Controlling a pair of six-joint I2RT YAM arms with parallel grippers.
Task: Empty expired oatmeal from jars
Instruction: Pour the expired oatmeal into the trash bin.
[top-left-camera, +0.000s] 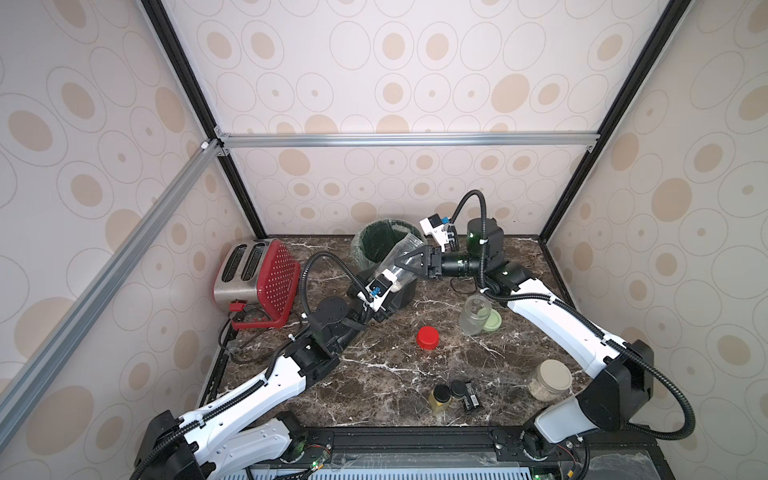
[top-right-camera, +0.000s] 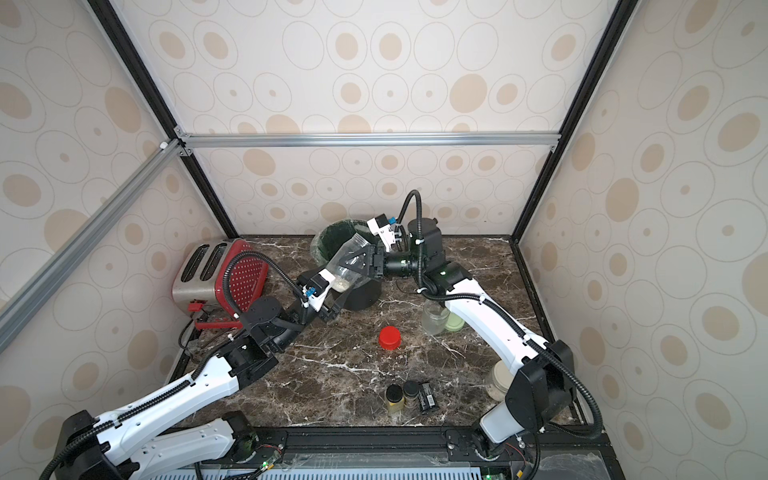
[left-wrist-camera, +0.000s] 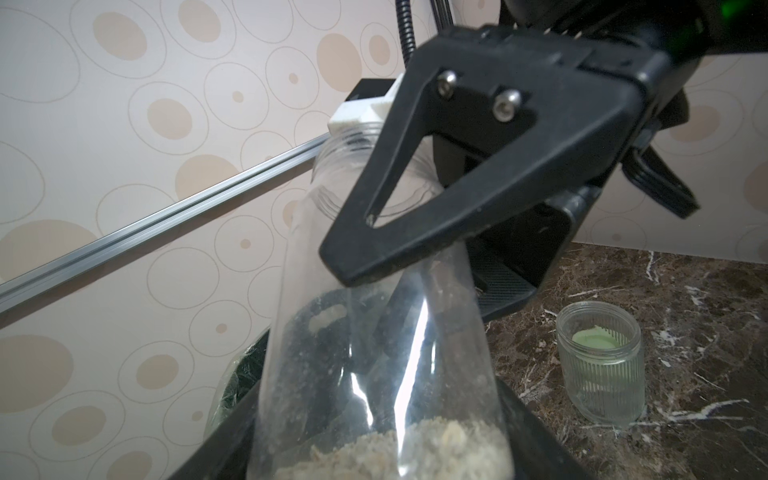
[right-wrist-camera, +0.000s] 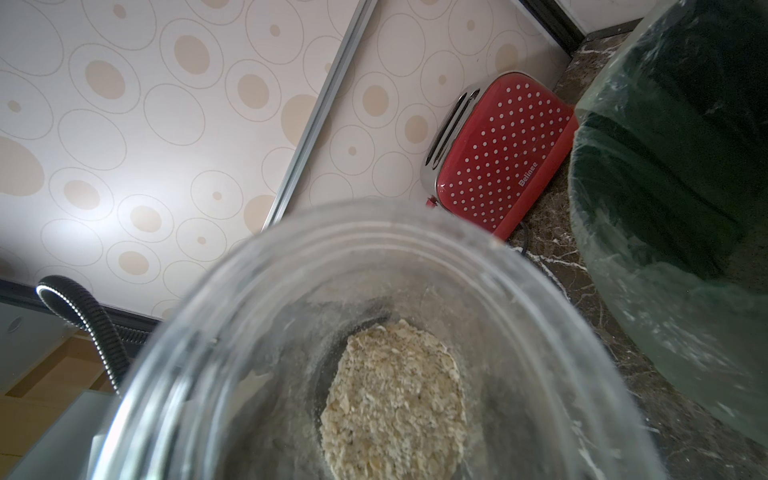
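Note:
An open clear jar (top-left-camera: 401, 254) (top-right-camera: 352, 258) hangs tilted over the counter, its mouth pointing up toward the green-lined bin (top-left-camera: 376, 243) (right-wrist-camera: 665, 166). Pale oatmeal (right-wrist-camera: 395, 395) (left-wrist-camera: 395, 451) lies heaped at its lower end. My right gripper (top-left-camera: 400, 262) (left-wrist-camera: 457, 187) is shut round the jar's upper body. At the jar's base, my left gripper (top-left-camera: 392, 291) (top-right-camera: 338, 291) is shut on it too. A second open jar (top-left-camera: 473, 313) (left-wrist-camera: 600, 365) stands by its pale green lid (top-left-camera: 493, 321). The beige-lidded jar (top-left-camera: 549, 380) holds oatmeal. The red lid (top-left-camera: 428, 337) lies loose.
A red toaster (top-left-camera: 257, 278) (right-wrist-camera: 498, 153) with its cord stands at the back left. Two small black-capped bottles (top-left-camera: 441, 397) and a small black packet (top-left-camera: 471, 397) sit near the front edge. Walls close in the counter on three sides.

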